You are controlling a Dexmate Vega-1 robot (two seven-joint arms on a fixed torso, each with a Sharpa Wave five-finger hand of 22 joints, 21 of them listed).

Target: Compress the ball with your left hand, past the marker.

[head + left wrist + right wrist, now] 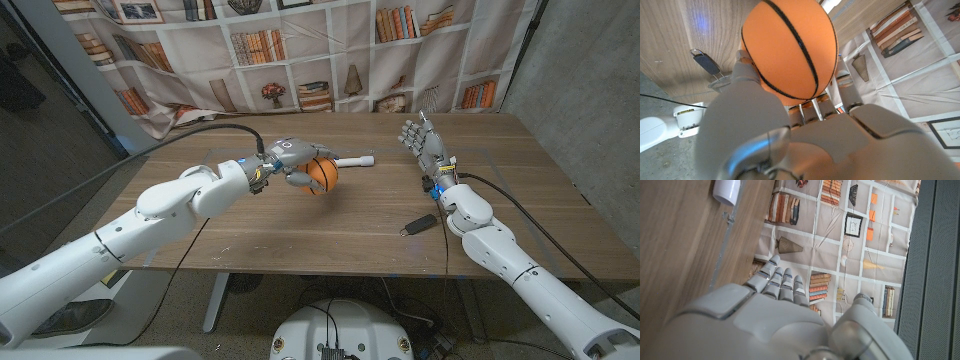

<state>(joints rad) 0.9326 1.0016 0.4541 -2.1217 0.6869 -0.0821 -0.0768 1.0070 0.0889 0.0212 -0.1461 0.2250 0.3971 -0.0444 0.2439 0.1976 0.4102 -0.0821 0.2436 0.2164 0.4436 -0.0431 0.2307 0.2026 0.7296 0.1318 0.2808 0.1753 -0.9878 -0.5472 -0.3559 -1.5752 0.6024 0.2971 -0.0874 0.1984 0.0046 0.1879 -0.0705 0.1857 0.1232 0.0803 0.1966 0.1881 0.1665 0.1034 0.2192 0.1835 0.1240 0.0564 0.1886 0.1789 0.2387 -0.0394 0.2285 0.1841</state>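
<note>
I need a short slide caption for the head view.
Left robot hand grips orange black-lined ball beside white marker; right robot hand open.

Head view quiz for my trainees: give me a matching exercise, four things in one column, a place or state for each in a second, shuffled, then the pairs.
Things
1. ball
2. white marker
3. dark key fob
4. right robot hand

Places or states
A. raised over the table with fingers apart, holding nothing
B. lying on the table just behind the ball
C. gripped in the left robot hand
D. lying on the table beside the right forearm

Pairs: 1-C, 2-B, 3-D, 4-A
</note>
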